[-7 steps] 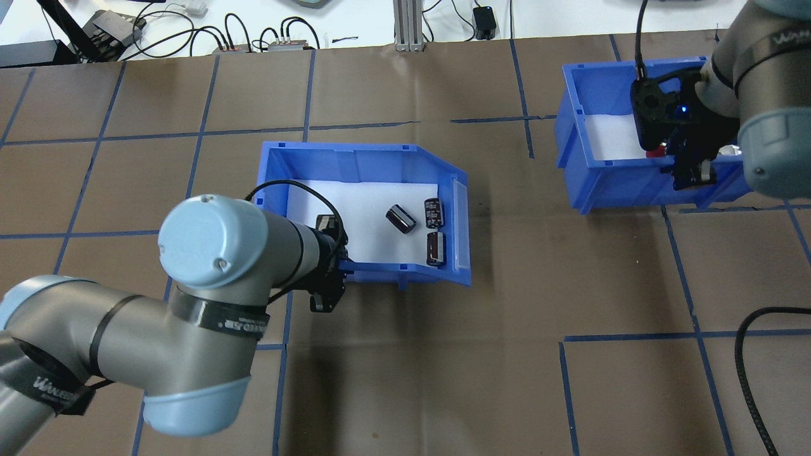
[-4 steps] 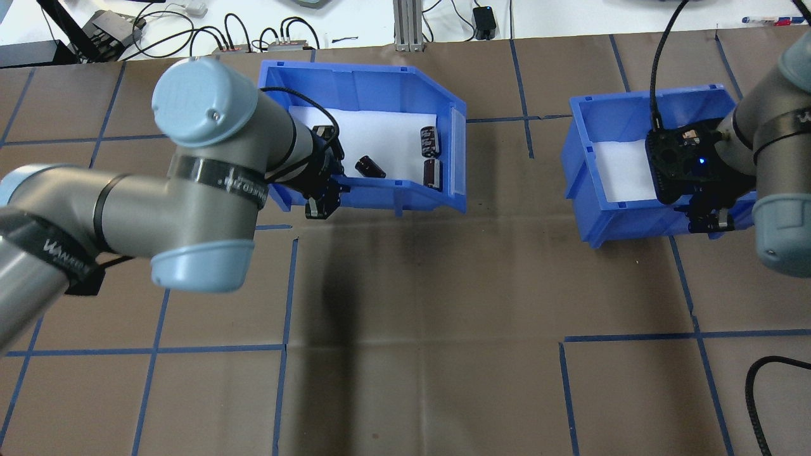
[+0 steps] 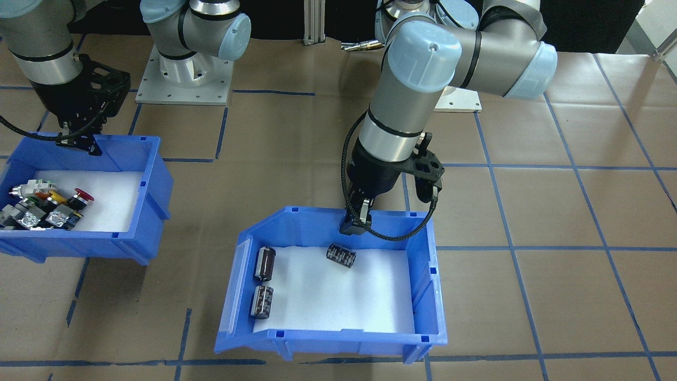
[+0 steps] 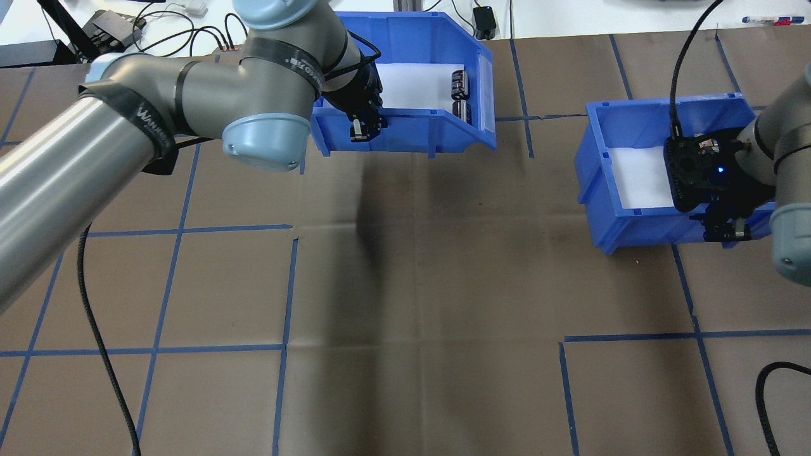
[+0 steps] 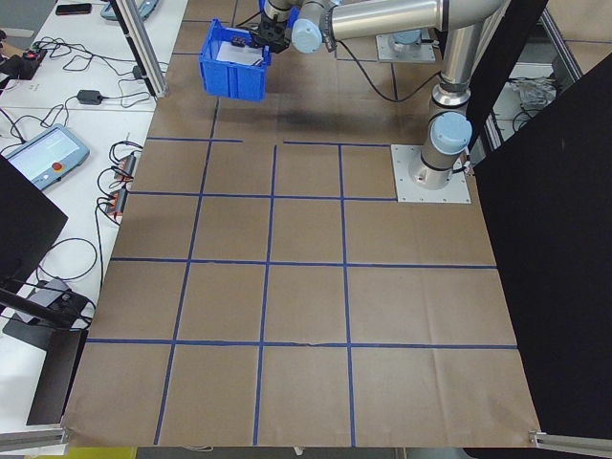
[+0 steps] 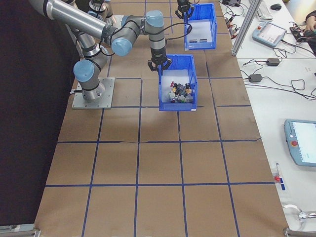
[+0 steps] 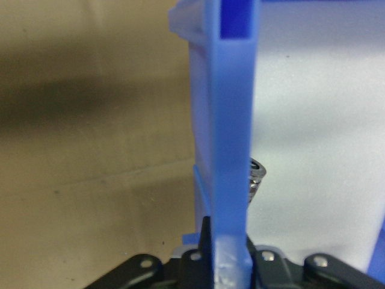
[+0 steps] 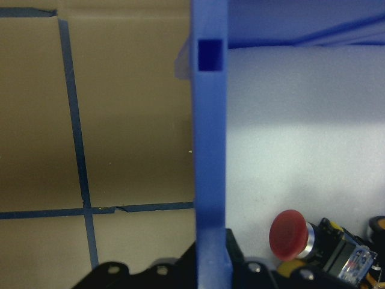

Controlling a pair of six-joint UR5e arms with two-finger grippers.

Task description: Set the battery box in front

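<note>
The battery box (image 3: 338,341), a blue bin with a white liner, holds three dark cells (image 3: 265,263). It appears raised off the brown table, with a shadow under it. My left gripper (image 3: 355,222) is shut on its robot-side wall, which runs between the jaws in the left wrist view as a blue wall (image 7: 231,150). From overhead the battery box (image 4: 412,133) sits at the far table edge with the left gripper (image 4: 361,130) on its near wall. My right gripper (image 4: 722,228) is shut on the wall of the other blue bin (image 4: 633,218).
The switch bin (image 3: 153,174) holds several coloured push buttons, among them a red button (image 8: 289,235). Beyond the table's far edge lie cables and small devices (image 4: 485,22). Blue tape lines grid the brown table (image 4: 443,285). The arm bases (image 3: 182,79) stand on the robot's side.
My left gripper has carried the battery box away from the robot, to the far table edge. One cell rolled inside it. The right arm moved the switch bin slightly toward the robot.
</note>
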